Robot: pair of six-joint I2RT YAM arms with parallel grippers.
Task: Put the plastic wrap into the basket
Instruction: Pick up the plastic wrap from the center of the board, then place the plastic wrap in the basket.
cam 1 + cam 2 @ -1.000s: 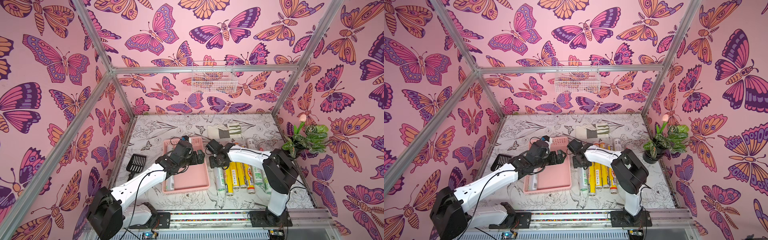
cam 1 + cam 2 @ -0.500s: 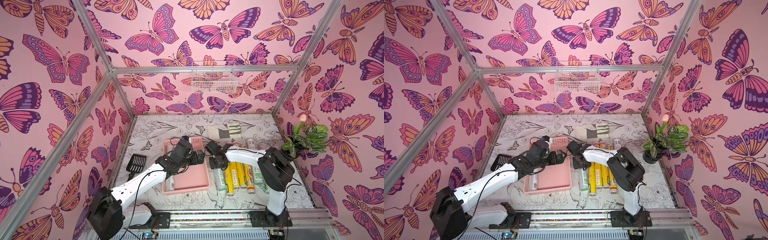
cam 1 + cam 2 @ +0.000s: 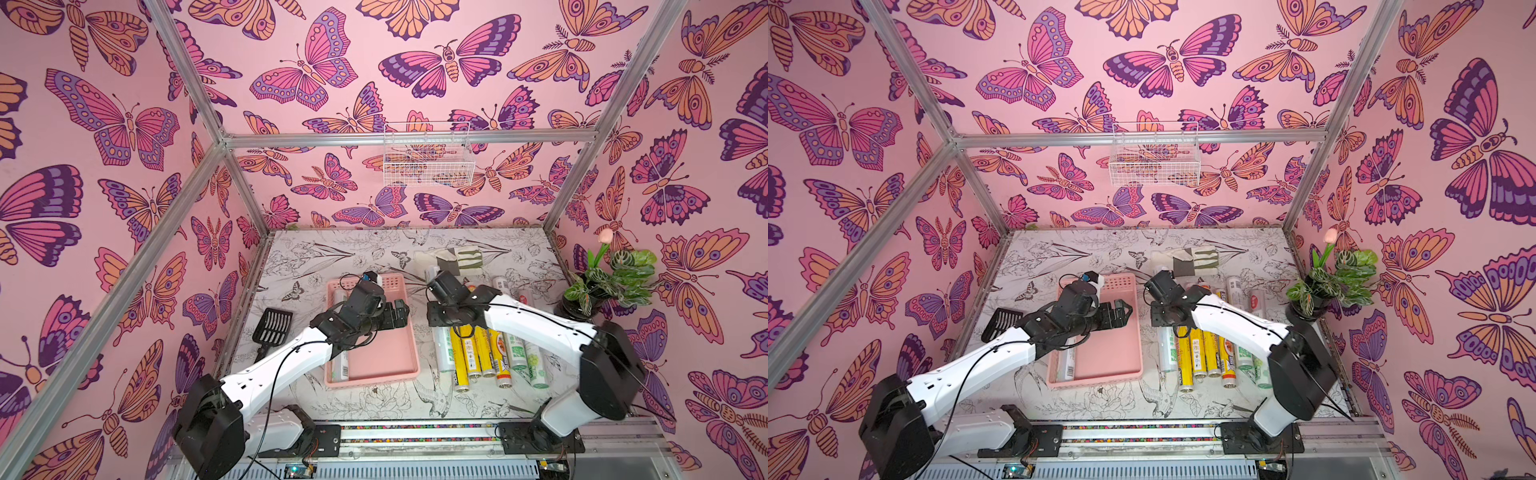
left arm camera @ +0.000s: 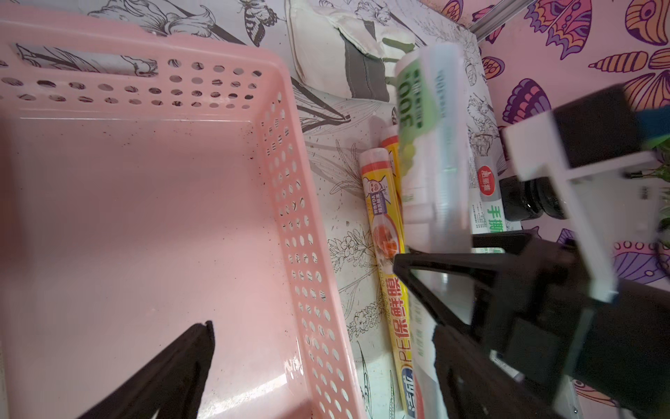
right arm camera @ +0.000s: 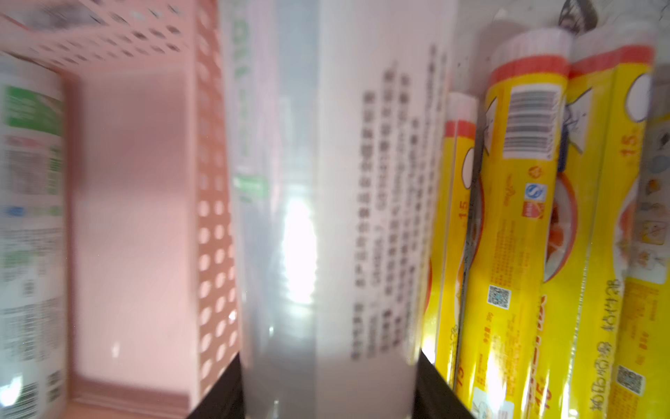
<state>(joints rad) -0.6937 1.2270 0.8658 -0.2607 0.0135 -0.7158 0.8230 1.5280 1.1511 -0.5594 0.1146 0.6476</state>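
My right gripper [image 3: 440, 320] [image 3: 1163, 318] is shut on a whitish roll of plastic wrap [image 3: 444, 353] [image 3: 1167, 349] [image 5: 326, 181], the one closest to the basket. In the left wrist view this roll [image 4: 431, 152] is blurred and stands above a yellow roll [image 4: 384, 217]. Several more yellow rolls [image 3: 469, 357] and whitish-green rolls [image 3: 519, 353] lie side by side on the table to its right. The pink basket [image 3: 374, 376] [image 3: 1096, 380] [image 4: 275, 181] holds one whitish roll [image 3: 341, 365] along its left wall. My left gripper [image 3: 395, 313] [image 4: 326, 370] is open above the basket's right wall, holding nothing.
A black slotted scoop [image 3: 272, 328] lies left of the basket. Behind the rolls is a folded cloth [image 3: 453, 259]. A potted plant [image 3: 602, 282] stands at the right wall, and a white wire basket [image 3: 428, 156] hangs on the back wall.
My right gripper's jaws have narrowed onto the whitish roll beside the basket, and the right arm has shifted slightly. The left arm has stayed where it was.
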